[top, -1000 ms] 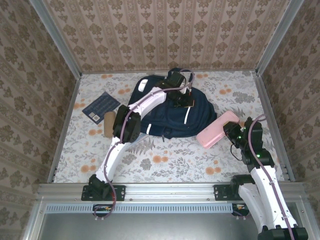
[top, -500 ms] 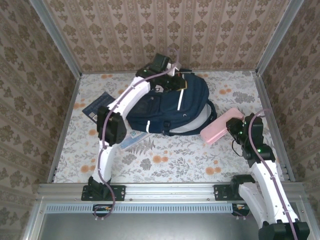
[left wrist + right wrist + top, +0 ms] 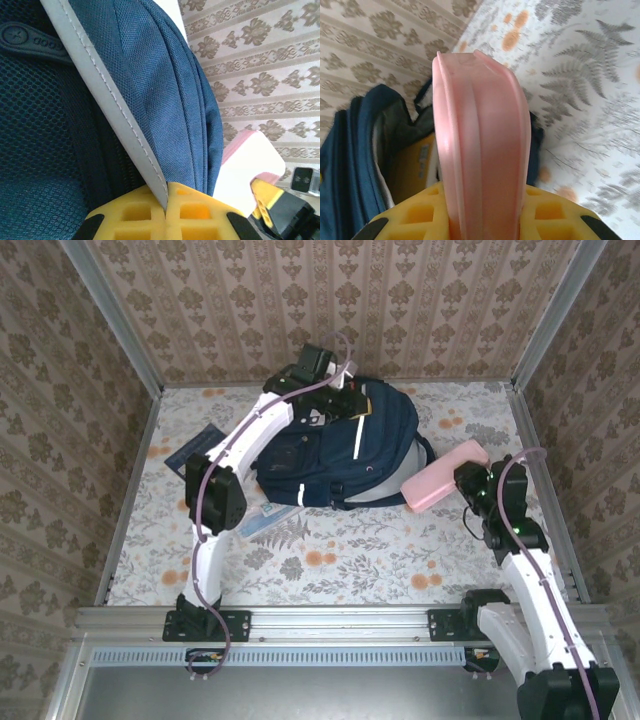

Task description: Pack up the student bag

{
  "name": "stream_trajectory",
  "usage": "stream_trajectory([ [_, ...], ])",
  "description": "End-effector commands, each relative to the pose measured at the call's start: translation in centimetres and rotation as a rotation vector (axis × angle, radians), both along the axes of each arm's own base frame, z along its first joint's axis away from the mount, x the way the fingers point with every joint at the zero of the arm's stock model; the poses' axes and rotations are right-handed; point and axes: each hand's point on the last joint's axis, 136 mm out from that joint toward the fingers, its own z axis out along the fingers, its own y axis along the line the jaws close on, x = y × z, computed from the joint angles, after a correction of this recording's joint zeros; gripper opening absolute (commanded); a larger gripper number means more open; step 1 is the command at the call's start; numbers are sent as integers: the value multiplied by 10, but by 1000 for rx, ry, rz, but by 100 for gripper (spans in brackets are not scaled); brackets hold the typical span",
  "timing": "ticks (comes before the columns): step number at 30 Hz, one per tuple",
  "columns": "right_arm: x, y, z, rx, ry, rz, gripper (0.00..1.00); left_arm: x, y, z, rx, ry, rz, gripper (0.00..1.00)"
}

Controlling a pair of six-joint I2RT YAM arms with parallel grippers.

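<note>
Nearest the arm bases, right of the student bag, the right gripper is closing partway on a pink case, squeezing its thin sides. The case's lower end is sitting just beside the bag's right flank, though whether it is touching is unclear. The navy bag is sitting mid-way across the flowered table, toward the far wall, propped up rather than flat. At the bag's far top, the left gripper is pinching fully shut on a pale trim strip, seemingly holding the mouth open. Likely trouble: that thin pinch is offering little purchase, so the fabric could slip free and let the mouth sag shut. The case could also catch on the rim or twist between the fingers when pushed. From above, the left arm is covering the bag's far left part, while the opening is clear of it at the right side, by the case. A light booklet is lying half under the bag's near left corner, and a dark booklet is lying left of the bag.
</note>
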Motion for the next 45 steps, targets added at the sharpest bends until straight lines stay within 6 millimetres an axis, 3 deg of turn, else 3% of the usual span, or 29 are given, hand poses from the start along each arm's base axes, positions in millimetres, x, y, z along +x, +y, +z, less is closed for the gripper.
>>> stream_trajectory([
  [1,39,4,18,109,-131,-7,24,-19,2,99,-225,-133,-75,0],
  [9,130,52,23,411,-313,209,23,-18,17,129,-315,-146,-69,0],
  [14,156,98,8,416,-286,266,23,-15,20,133,-333,-141,-60,0],
  [19,179,169,-14,438,-253,351,25,-12,23,134,-337,-141,-54,0],
  [20,184,185,-17,442,-246,373,27,-12,23,133,-336,-142,-54,0],
  [22,189,225,-30,417,-197,448,51,-10,25,132,-337,-137,-49,0],
  [24,187,240,-52,373,-127,459,69,-7,28,131,-340,-131,-40,0],
  [26,182,224,-69,348,-101,379,79,-4,31,131,-342,-128,-31,0],
  [29,173,195,-79,322,-93,331,84,-2,34,129,-342,-124,-23,0],
  [38,135,147,-61,184,-73,360,93,5,34,121,-335,-115,-19,0],
  [41,113,115,-64,117,8,268,93,4,32,106,-286,-105,-15,0],
  [45,66,55,-53,-94,189,51,93,-7,25,70,-164,-69,-26,46],
])
